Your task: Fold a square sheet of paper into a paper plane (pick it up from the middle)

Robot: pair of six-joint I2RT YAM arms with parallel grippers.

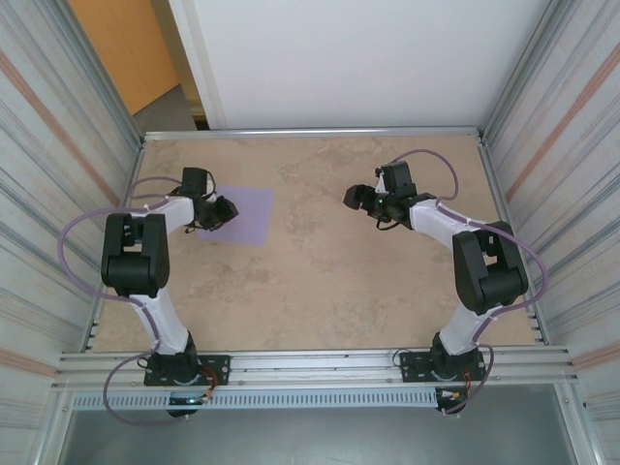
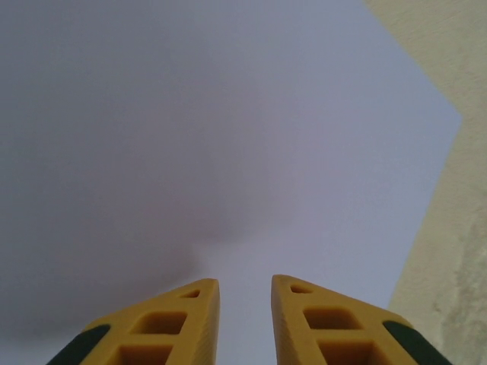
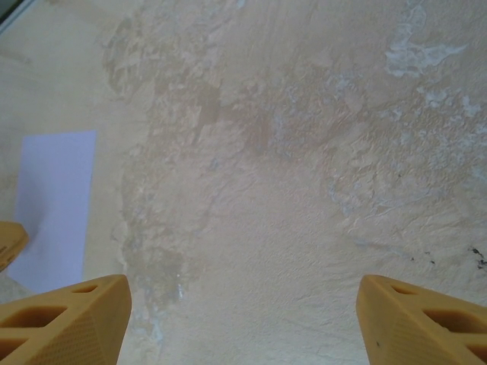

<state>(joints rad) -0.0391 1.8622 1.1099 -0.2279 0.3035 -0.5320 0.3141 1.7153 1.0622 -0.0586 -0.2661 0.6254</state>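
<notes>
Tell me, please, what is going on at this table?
The left gripper hangs low over the square sheet of paper, which lies flat and unfolded on the table; its fingers are slightly apart, holding nothing. The right gripper hangs wide open over bare table, away from the sheet. No fold is made yet.

Left end effector (image 2: 245, 285) with narrow finger gap; right end effector (image 3: 243, 289) wide apart.

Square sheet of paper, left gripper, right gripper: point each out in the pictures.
square sheet of paper (image 1: 250, 218), top external view, bare lilac surface.
left gripper (image 2: 242, 283), left wrist view, midway between its fingers' tips.
right gripper (image 3: 243, 280), right wrist view, midway between its fingers' tips.
</notes>
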